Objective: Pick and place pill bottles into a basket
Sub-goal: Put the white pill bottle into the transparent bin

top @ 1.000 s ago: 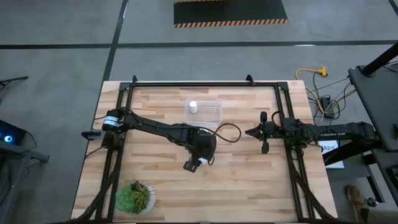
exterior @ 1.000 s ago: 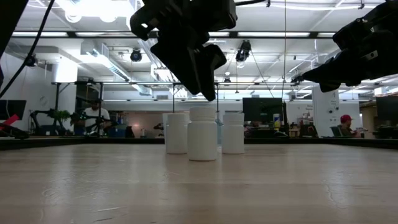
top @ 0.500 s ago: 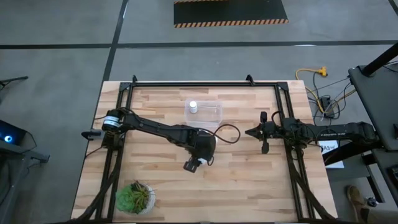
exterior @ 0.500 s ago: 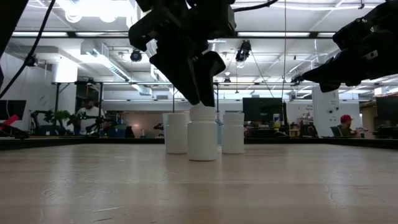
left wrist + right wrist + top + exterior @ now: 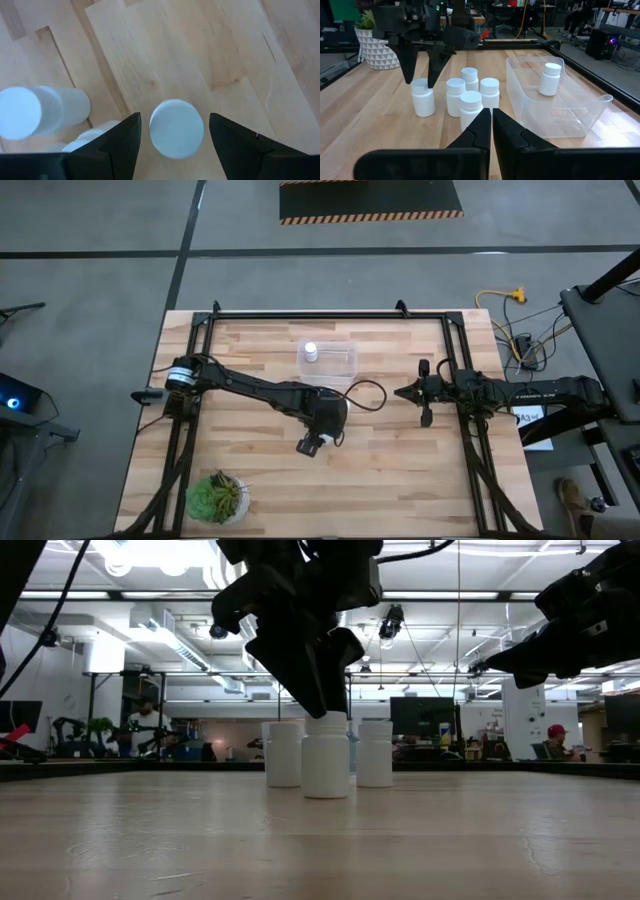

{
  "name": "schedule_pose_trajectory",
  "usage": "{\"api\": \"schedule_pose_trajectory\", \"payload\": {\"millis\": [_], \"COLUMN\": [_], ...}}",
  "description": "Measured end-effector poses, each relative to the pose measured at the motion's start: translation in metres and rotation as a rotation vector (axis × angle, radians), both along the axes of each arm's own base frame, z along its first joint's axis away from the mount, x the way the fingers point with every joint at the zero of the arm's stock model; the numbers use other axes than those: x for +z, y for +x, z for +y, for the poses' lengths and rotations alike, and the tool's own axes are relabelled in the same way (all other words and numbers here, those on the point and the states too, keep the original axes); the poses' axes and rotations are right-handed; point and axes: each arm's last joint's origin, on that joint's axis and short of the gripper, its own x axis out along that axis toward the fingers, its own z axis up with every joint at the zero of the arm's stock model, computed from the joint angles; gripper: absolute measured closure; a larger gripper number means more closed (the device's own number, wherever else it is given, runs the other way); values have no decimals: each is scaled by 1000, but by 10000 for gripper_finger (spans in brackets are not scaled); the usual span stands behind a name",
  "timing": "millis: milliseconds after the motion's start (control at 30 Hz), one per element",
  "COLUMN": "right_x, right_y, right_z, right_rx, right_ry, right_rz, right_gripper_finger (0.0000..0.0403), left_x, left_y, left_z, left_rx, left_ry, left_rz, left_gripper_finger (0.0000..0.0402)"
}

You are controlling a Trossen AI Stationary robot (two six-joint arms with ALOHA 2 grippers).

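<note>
Five white pill bottles stand upright in a cluster on the wooden table point(image 5: 380, 115). The one nearest the table's near edge point(image 5: 422, 97) has my left gripper point(image 5: 419, 75) above it, open and pointing down. Its two fingers stand on either side of the round cap point(image 5: 176, 129), with small gaps and no touch. In the low view the fingers reach down to this bottle's point(image 5: 326, 755) cap. The clear basket point(image 5: 345, 360) lies farther back and holds one upright bottle point(image 5: 311, 352). My right gripper point(image 5: 400, 392) is shut and waits right of the cluster, above the table.
The other bottles point(image 5: 471, 107) point(image 5: 455, 95) point(image 5: 489, 90) stand close beside the straddled one, between it and the basket point(image 5: 580, 120). A green potted plant point(image 5: 216, 498) stands at the near left corner. Black frame rails point(image 5: 325, 313) run along the table's edges.
My left gripper has gone down, its open fingers reaching down to the cap of the near bottle. The bottles have stayed where they were.
</note>
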Motion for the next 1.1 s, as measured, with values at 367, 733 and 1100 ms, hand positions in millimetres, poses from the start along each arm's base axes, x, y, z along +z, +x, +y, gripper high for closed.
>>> {"api": "schedule_pose_trajectory", "payload": {"millis": [367, 733, 1100], "right_x": [0, 0, -1], "right_y": [0, 0, 0], "right_z": [0, 0, 0], "right_rx": [0, 0, 0], "right_ry": [0, 1, 1], "right_rz": [1, 5, 8], "right_gripper_finger": [394, 394, 394], "left_x": [-3, -15, -14], "left_y": [1, 4, 4], "left_z": [0, 0, 0], "left_rx": [1, 2, 3], "left_ry": [4, 9, 8], "left_rz": [-1, 34, 30], "left_gripper_finger": [185, 185, 191]}}
